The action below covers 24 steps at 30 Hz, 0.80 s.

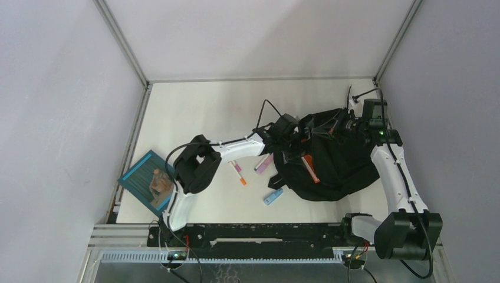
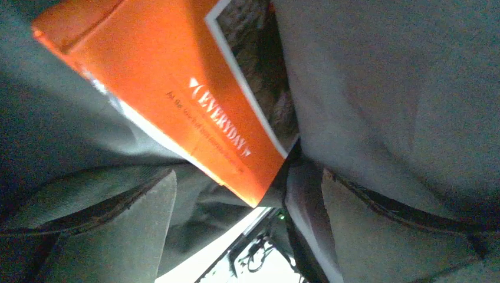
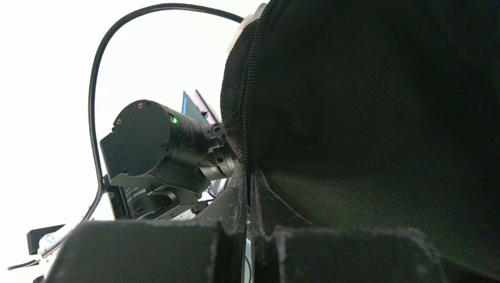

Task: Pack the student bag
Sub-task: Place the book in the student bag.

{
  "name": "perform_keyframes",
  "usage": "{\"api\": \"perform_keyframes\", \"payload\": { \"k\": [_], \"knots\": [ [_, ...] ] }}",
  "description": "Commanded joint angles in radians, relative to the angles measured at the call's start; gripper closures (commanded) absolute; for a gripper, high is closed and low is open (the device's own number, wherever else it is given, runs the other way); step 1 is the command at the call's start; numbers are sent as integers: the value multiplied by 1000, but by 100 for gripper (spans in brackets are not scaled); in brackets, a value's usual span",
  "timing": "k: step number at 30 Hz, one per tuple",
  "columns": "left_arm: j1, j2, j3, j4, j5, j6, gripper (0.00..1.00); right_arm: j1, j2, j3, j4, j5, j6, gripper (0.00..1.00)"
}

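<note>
Closest under the overhead camera, both arms reach to the student bag [image 1: 339, 171], slumped on the right half of the table [image 1: 194, 112]; a teal book [image 1: 147, 181] lies far left. Left wrist view: the left gripper [image 2: 248, 174] is inside the bag, fingers [image 2: 124, 236] spread and released, an orange book [image 2: 177, 100] just beyond. Right wrist view: the right gripper [image 3: 250, 224] is clenched on the bag's zip edge.

We log on the worktop [image 1: 194, 112]: student bag [image 1: 339, 171]; just left of it, pink pen [image 1: 263, 163], orange-tipped pen [image 1: 238, 173], blue pen [image 1: 273, 196]; farther left, teal book [image 1: 147, 181].
</note>
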Motion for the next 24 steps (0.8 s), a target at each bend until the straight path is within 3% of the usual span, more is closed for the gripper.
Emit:
{"api": "perform_keyframes", "payload": {
  "k": [1, 8, 16, 20, 24],
  "knots": [
    [4, -91, 39, -90, 3, 105, 3, -4, -25, -12, 22, 6, -24, 100],
    [6, -189, -5, -191, 6, 194, 4, -26, -17, -14, 18, 14, -37, 100],
    [9, -332, -121, -302, -116, 206, 29, -52, -22, -14, -9, 72, -77, 100],
    [34, -348, -157, -336, -173, 197, 34, -52, 2, -11, -17, 189, -101, 99],
    [61, -330, -158, -326, -194, 221, 24, -51, 37, -2, -31, 296, -121, 80]
  ]
}}
